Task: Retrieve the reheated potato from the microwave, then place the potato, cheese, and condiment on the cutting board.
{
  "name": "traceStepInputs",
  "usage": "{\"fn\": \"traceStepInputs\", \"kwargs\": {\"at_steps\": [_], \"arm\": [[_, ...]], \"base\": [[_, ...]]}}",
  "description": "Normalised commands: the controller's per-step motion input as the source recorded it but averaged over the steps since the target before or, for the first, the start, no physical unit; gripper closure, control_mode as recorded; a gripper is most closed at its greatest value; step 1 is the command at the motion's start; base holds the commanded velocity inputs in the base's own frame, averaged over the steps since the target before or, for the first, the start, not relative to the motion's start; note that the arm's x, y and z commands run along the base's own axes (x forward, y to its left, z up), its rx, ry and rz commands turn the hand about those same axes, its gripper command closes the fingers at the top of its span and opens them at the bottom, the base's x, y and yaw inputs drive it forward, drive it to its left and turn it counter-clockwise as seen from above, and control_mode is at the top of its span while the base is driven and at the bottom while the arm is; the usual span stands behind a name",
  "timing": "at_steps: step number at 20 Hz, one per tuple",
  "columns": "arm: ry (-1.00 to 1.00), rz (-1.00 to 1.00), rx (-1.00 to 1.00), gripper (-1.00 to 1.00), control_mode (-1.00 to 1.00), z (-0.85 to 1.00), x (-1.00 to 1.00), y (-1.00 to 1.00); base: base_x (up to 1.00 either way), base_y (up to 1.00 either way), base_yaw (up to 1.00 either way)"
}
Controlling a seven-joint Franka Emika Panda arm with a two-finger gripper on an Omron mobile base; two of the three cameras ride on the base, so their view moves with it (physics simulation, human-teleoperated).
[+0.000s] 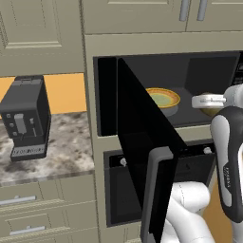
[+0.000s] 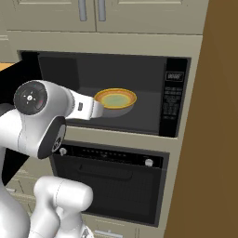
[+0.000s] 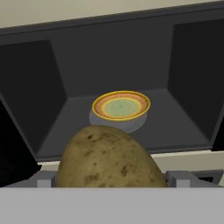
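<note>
Olive-brown and speckled, the potato (image 3: pixel 107 157) sits huge at the bottom of my hand view, right between the claw's finger bases, outside the microwave (image 3: pixel 118 83) and in front of its opening. I read the claw (image 3: pixel 111 181) as spread wide with the potato filling the gap; the fingertips themselves are hidden behind it, so I cannot tell whether the pads truly press on it.

Looking past the potato into the microwave: a bowl (image 3: pixel 121 107) with an orange-yellow rim and green centre sits on the dark floor, roughly mid-cavity, well behind the potato.

From the left base view, the microwave's black door (image 1: pixel 142 142) swings wide toward me, its grey bar handle (image 1: pixel 156 194) at the near edge, left of my arm. Below the microwave is the black oven (image 1: pixel 156 190). Left of the microwave, a dark coffee machine (image 1: pixel 26 116) stands on the speckled counter (image 1: pixel 66 147).

From the right, the control panel (image 2: pixel 173 97) runs down the microwave's right side.
</note>
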Motion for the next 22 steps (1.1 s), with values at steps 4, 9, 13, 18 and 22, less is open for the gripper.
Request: {"fn": "traceStepInputs", "kwargs": {"at_steps": [4,9,13,18,22], "arm": [[0.00,0.00,0.00,1.00,1.00,0.00,0.00,0.00],[0.00,0.00,0.00,1.00,1.00,0.00,0.00,0.00],[0.00,0.00,0.00,1.00,1.00,0.00,0.00,0.00],[0.00,0.00,0.00,1.00,1.00,0.00,0.00,0.00],[0.00,0.00,0.00,1.00,1.00,0.00,0.00,0.00]], "base": [[0.00,0.00,0.00],[0.00,0.00,0.00],[-0.14,-0.02,0.00],[-0.45,-0.08,-0.03],[-0.41,-0.13,-0.08]]}}
